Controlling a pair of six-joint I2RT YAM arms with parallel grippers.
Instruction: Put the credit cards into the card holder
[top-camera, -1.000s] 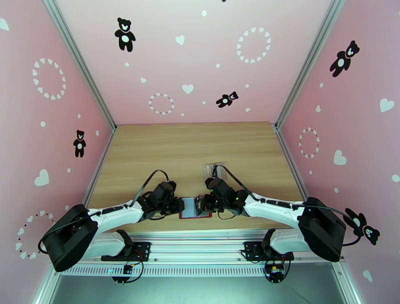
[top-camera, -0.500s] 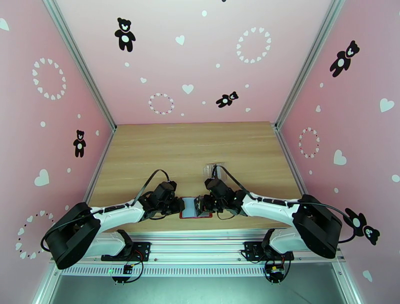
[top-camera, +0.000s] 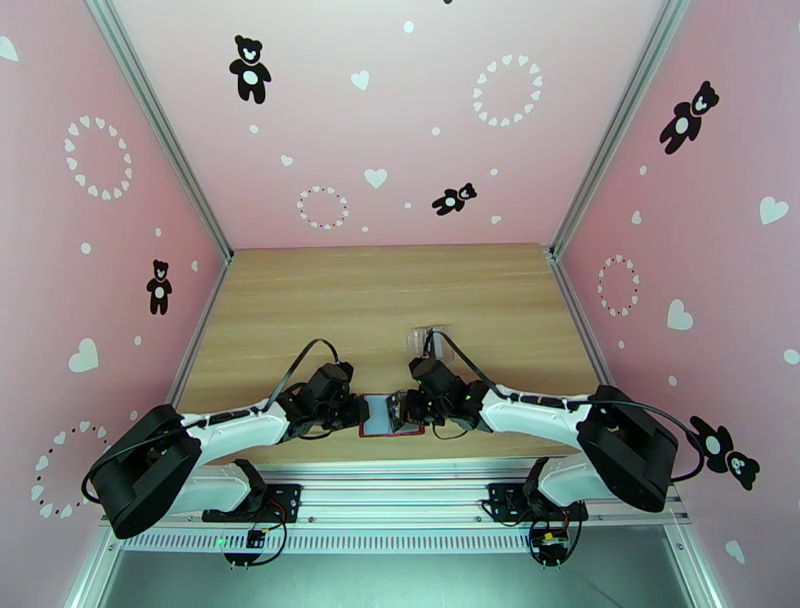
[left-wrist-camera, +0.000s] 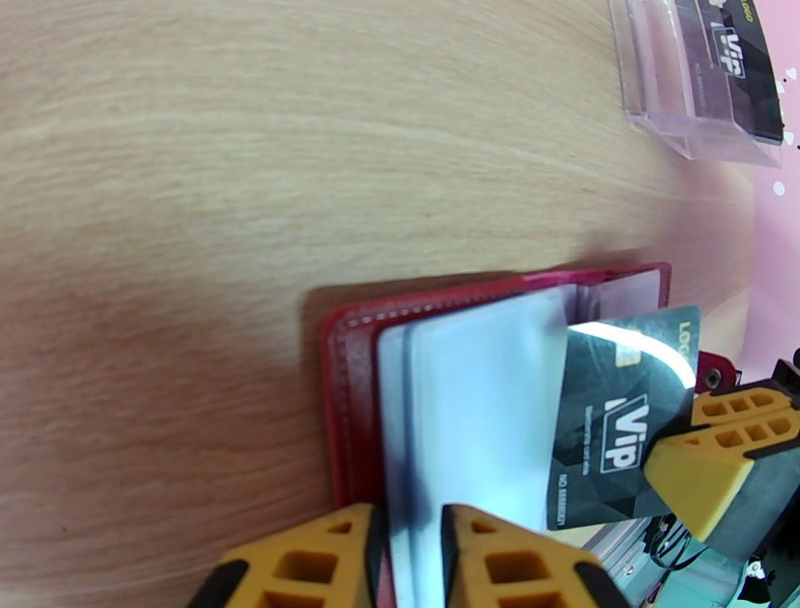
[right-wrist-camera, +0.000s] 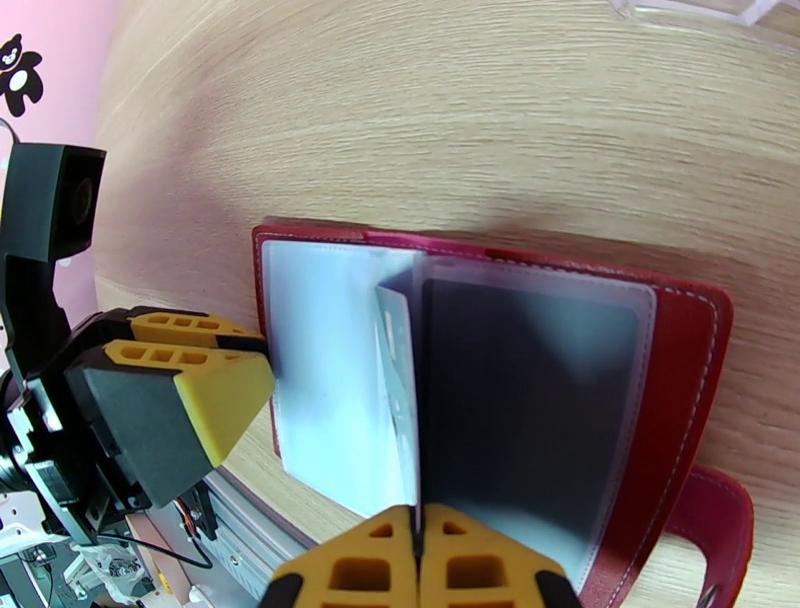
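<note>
Frankly, the risk sat in the last part of the push. My right gripper (right-wrist-camera: 418, 530) was clamped fully shut on the dark card (left-wrist-camera: 610, 420), at 3 o'clock of the holder (left-wrist-camera: 345, 400), which lay open at 6 o'clock on the table (left-wrist-camera: 250, 150), close to its near edge. The card looked partly inside a sleeve (right-wrist-camera: 540, 300), its outer end raised over the red cover in my grip. My left gripper (left-wrist-camera: 408, 528), at 9 o'clock of the holder, was closed to a narrow gap on the edge of the loose sleeves (left-wrist-camera: 470, 400), pinning them. If I drove on slightly skewed, I judged a card corner could snag the sleeve's seam and buckle the soft plastic. If the left pinch slipped, the whole holder could skate toward 9 o'clock, or off the near edge. My right jaws would meet the sleeve mouth before the card was home, so releasing too soon could leave it proud, and backing off while shut could drag it out. A spare card (left-wrist-camera: 745, 60) waited in the tray (left-wrist-camera: 660, 110) at 12 o'clock.
</note>
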